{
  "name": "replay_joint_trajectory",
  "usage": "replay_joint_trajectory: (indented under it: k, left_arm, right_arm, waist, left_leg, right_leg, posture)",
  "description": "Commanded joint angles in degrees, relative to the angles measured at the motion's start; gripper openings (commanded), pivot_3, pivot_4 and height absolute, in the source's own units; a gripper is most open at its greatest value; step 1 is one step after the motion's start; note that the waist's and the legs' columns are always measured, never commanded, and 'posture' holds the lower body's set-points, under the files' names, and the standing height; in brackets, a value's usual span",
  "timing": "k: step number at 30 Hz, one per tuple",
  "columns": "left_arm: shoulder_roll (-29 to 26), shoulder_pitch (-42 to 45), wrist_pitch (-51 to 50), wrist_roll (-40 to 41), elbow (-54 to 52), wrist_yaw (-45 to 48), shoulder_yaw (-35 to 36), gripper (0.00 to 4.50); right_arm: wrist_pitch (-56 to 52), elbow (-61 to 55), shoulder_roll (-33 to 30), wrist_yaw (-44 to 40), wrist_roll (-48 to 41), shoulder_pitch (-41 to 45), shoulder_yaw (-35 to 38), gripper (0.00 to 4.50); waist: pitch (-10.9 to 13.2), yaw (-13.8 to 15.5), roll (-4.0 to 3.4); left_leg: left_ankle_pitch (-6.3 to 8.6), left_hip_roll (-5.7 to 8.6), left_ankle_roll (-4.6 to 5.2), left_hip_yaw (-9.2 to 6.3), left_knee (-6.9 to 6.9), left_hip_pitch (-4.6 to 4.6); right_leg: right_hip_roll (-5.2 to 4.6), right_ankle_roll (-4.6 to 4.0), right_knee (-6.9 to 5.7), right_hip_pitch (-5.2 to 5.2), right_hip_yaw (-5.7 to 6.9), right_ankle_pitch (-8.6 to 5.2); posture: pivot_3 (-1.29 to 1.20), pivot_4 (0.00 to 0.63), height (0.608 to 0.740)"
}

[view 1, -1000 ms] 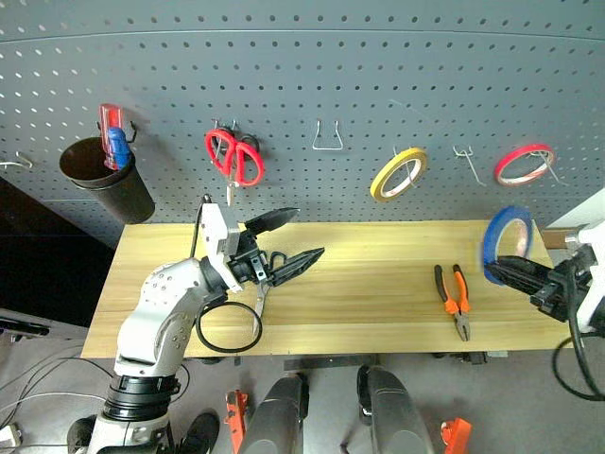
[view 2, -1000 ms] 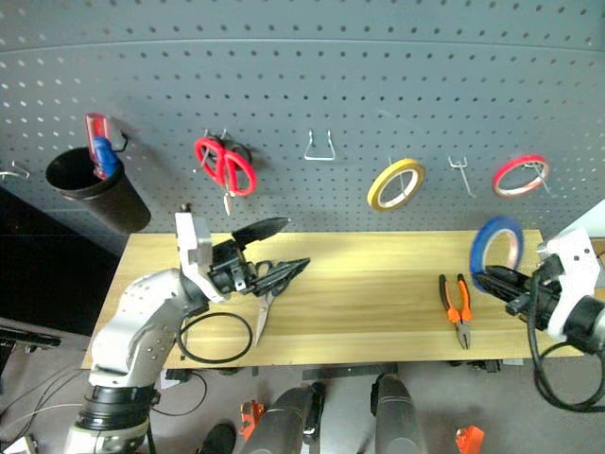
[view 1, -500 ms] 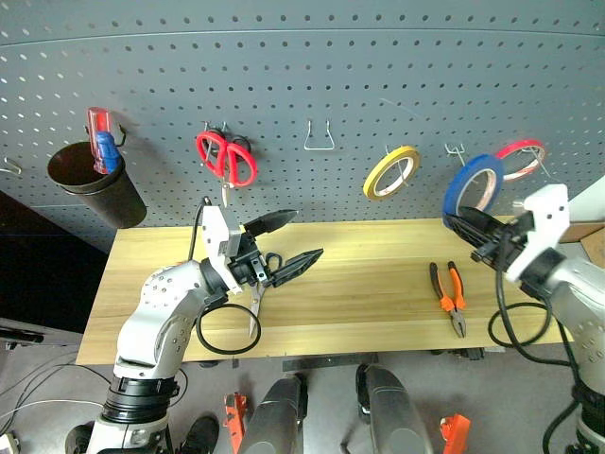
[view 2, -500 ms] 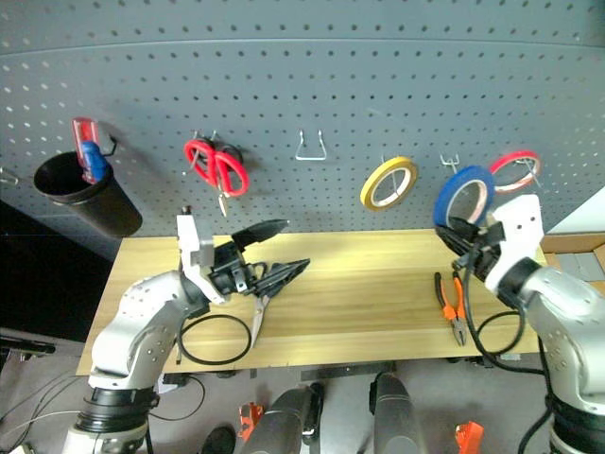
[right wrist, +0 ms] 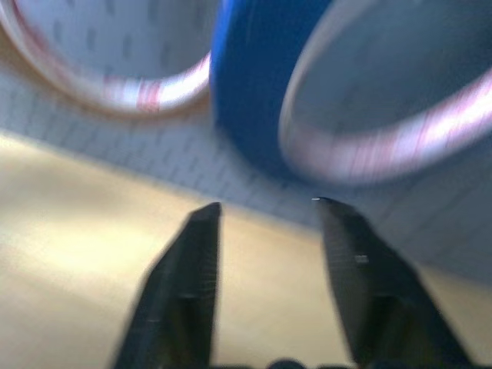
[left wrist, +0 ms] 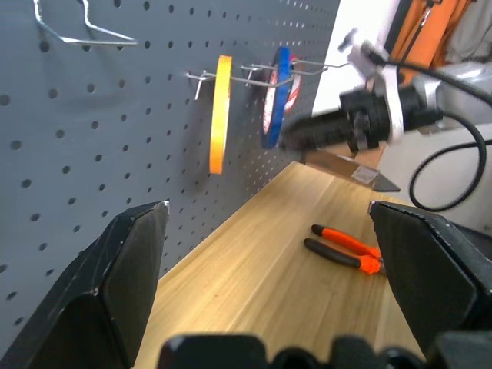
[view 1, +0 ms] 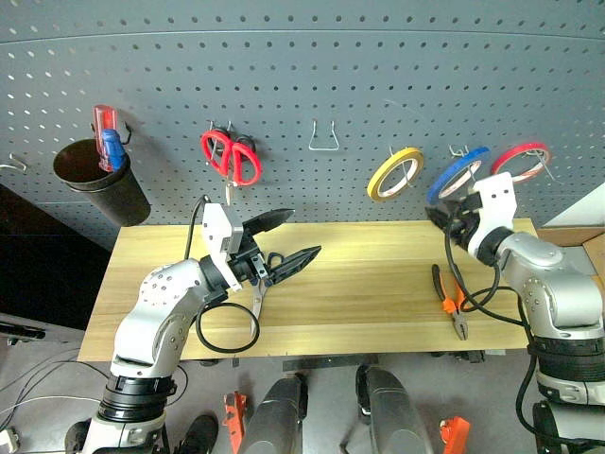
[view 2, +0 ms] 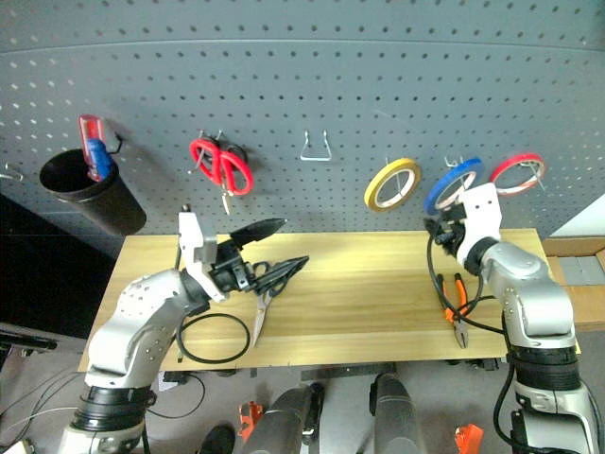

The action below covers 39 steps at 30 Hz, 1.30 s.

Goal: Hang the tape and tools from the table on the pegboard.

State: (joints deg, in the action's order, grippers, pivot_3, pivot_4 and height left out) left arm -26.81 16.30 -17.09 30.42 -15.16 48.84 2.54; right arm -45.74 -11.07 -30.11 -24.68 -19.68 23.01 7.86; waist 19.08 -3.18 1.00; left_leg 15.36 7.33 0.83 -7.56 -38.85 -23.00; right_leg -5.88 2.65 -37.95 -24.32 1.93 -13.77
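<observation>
The blue tape (view 1: 457,173) hangs on a metal hook of the pegboard (view 1: 378,85), between a yellow roll and a red roll. My right gripper (view 1: 439,215) sits just under it, open. In the right wrist view the tape (right wrist: 254,100) lies beyond the fingertips (right wrist: 201,219), with nothing between them. The orange-and-black pliers (view 1: 451,298) lie on the table (view 1: 369,284) below my right arm. My left gripper (view 1: 308,231) hovers open above the dark-handled scissors (view 2: 263,301), which lie on the wood.
On the pegboard hang a black cup (view 1: 99,180) holding a red-and-blue screwdriver, red scissors (view 1: 232,156), an empty wire hook (view 1: 326,137), the yellow roll (view 1: 395,173) and the red roll (view 1: 520,163). A black cable loop (view 1: 227,331) hangs from my left wrist over the table's front left.
My right gripper carried the blue tape from the table's right end up to the pegboard hook, then opened and let it go. The left arm stayed put.
</observation>
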Motion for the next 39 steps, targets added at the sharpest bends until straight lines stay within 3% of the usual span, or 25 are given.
replay_joint_trajectory:
  k: [1, 4, 5, 8, 12, 19, 26, 39]
  left_arm:
    - [0.07, -0.14, 0.60, 0.32, -1.44, -0.16, 0.27, 4.50]
    - [-0.41, -0.56, -0.33, 0.39, -1.72, 0.30, -0.33, 4.50]
    - [-0.81, -0.75, -1.01, 0.52, -1.96, 0.60, -0.63, 4.50]
    - [-5.49, -3.90, -4.52, 0.55, -3.63, 4.65, -2.77, 4.50]
    - [-8.39, -6.95, -5.47, 0.96, -4.77, 6.96, -3.43, 4.50]
    - [-8.87, -8.87, -5.18, -0.36, -6.17, 7.02, -3.51, 4.50]
    - [-8.85, -9.35, -5.80, -0.14, -7.09, 6.51, -3.31, 4.50]
    - [-9.43, -10.14, -6.67, 0.51, -8.65, 4.93, -1.92, 4.50]
  right_arm:
    - [-2.53, -5.42, -2.12, -0.27, -1.68, -1.18, 2.81, 3.35]
    - [-7.43, -9.88, -5.87, -4.41, -5.78, -5.14, 5.50, 4.32]
    - [-10.27, -11.63, -7.60, -6.24, -8.08, -7.13, 6.90, 4.42]
    - [-22.80, -8.02, -14.48, -2.50, -3.78, -11.93, 2.66, 4.42]
    - [-28.49, -1.22, -10.17, 4.95, -0.94, -5.52, 3.16, 4.42]
    - [-37.40, 4.99, -5.35, 7.85, -0.37, 0.80, 2.11, 4.42]
    - [-37.42, 8.97, -3.50, 7.74, 0.28, 2.38, 0.08, 4.42]
    - [-26.65, 18.61, -2.97, 7.25, 5.93, 3.61, -8.72, 4.42]
  waist:
    - [0.00, -0.12, -0.01]
    - [-0.01, -0.12, -0.01]
    - [-0.05, -0.01, -0.09]
    - [-0.19, -0.01, -0.01]
    - [-0.29, -1.00, 0.09]
    - [-0.91, -1.33, -0.06]
    - [-0.92, -1.01, -0.07]
    - [-0.92, -0.75, -0.08]
  left_leg:
    - [0.00, 0.00, 0.00, 0.03, 0.00, 0.00]
    - [0.00, -0.02, 0.00, 0.02, 0.00, 0.01]
    - [0.00, -0.02, 0.00, 0.02, 0.01, 0.01]
    - [0.01, -0.03, 0.01, -0.06, 0.05, -0.02]
    - [0.02, -0.02, 0.03, 0.10, 0.03, 0.05]
    - [-0.02, -0.04, 0.08, 0.17, 0.05, 0.08]
    - [-0.02, -0.03, 0.08, 0.16, 0.06, 0.01]
    - [-0.02, -0.04, 0.08, 0.15, 0.06, 0.04]
  right_leg:
    - [0.00, 0.00, -0.01, -0.01, -0.04, 0.00]
    - [0.02, 0.00, -0.04, -0.03, -0.03, 0.00]
    - [0.03, 0.00, -0.04, -0.03, -0.02, 0.00]
    - [0.04, 0.00, 0.04, -0.01, 0.05, -0.01]
    - [0.02, -0.09, 0.03, 0.00, -0.15, 0.04]
    - [0.03, -0.17, -0.05, -0.02, -0.18, 0.12]
    - [0.02, -0.17, 0.04, -0.06, -0.18, 0.12]
    - [0.03, -0.17, -0.01, -0.06, -0.17, 0.12]
  posture:
    - [-0.19, 0.280, 0.740]
    - [-0.20, 0.283, 0.740]
    - [-0.20, 0.283, 0.740]
    - [-0.20, 0.282, 0.740]
    - [-0.19, 0.281, 0.740]
    - [-0.18, 0.278, 0.740]
    - [-0.17, 0.281, 0.740]
    - [-0.13, 0.285, 0.740]
